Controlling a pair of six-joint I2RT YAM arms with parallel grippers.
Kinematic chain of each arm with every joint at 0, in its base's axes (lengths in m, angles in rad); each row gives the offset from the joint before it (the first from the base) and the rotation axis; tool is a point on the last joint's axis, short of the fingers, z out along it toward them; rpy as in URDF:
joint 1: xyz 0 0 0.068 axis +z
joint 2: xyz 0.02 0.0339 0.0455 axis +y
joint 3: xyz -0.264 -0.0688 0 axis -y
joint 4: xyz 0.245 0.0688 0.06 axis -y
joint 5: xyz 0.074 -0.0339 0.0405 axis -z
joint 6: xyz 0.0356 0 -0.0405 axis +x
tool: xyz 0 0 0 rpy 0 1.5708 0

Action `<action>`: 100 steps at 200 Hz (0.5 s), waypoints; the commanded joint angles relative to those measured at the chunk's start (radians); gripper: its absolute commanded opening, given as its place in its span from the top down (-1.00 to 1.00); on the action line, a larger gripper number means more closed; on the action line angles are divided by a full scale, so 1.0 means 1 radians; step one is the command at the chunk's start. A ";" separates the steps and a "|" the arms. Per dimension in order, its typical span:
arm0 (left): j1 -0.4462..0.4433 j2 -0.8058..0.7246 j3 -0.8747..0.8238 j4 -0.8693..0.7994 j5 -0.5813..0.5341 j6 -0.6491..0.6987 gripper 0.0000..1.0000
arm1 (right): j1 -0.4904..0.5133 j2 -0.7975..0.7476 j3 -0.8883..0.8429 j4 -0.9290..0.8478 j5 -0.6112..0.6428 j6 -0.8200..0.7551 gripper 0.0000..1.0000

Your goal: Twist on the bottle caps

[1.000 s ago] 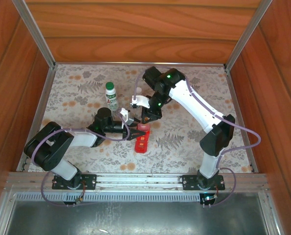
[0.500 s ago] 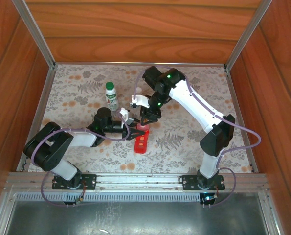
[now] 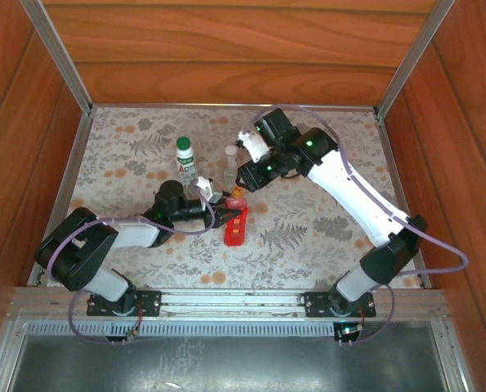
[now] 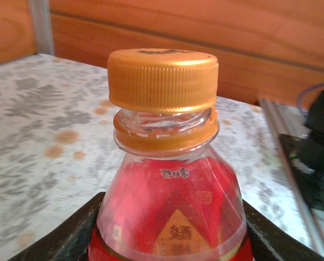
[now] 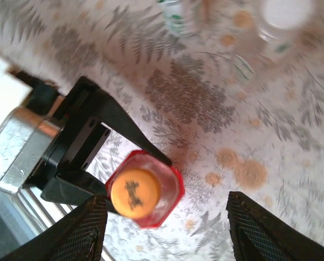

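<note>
left arm [image 3: 136, 233]: lying low, reaching forward, pretty flat
left gripper [image 3: 224, 214]: level, clamped on the red bottle [image 4: 170, 212]
right arm [image 3: 357, 192]: stretched up and inward
right gripper [image 3: 244, 176]: aimed down, fingers [image 5: 85, 228] spread, holding nothing

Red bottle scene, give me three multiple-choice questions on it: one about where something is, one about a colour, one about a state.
1. Where is the orange cap?
A. on the neck of the red bottle
B. lying loose beside it
C. dropped behind it

2. What colour is the cap on the white bottle?
A. white
B. orange
C. green

3. How is the left tool?
A. open, clear of everything
B. shut on the red bottle
C. shut on the white bottle

Answers:
1 A, the left wrist view shows it sitting on the red bottle's threads.
2 C, the top view shows it green.
3 B, its fingers press both sides of the red bottle.
</note>
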State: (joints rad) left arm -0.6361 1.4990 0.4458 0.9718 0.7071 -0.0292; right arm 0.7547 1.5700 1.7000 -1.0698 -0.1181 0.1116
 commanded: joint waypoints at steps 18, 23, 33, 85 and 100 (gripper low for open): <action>-0.033 -0.001 -0.014 -0.051 -0.214 0.105 -0.07 | 0.043 -0.015 -0.018 -0.024 0.122 0.420 -0.25; -0.036 0.002 -0.012 -0.051 -0.218 0.107 -0.07 | 0.044 -0.015 -0.016 -0.018 0.116 0.426 -0.24; -0.040 0.009 -0.011 -0.051 -0.223 0.110 -0.07 | 0.046 -0.012 -0.015 -0.005 0.099 0.436 -0.22; -0.064 0.017 -0.012 -0.051 -0.232 0.114 -0.07 | 0.048 0.059 0.004 0.011 0.021 0.453 -0.07; -0.065 0.014 -0.016 -0.053 -0.235 0.118 -0.07 | 0.048 0.066 0.007 0.010 0.023 0.451 0.00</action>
State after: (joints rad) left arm -0.6895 1.4929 0.4446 0.9833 0.5125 0.0540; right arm 0.7982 1.6176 1.6920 -1.0584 -0.0731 0.5304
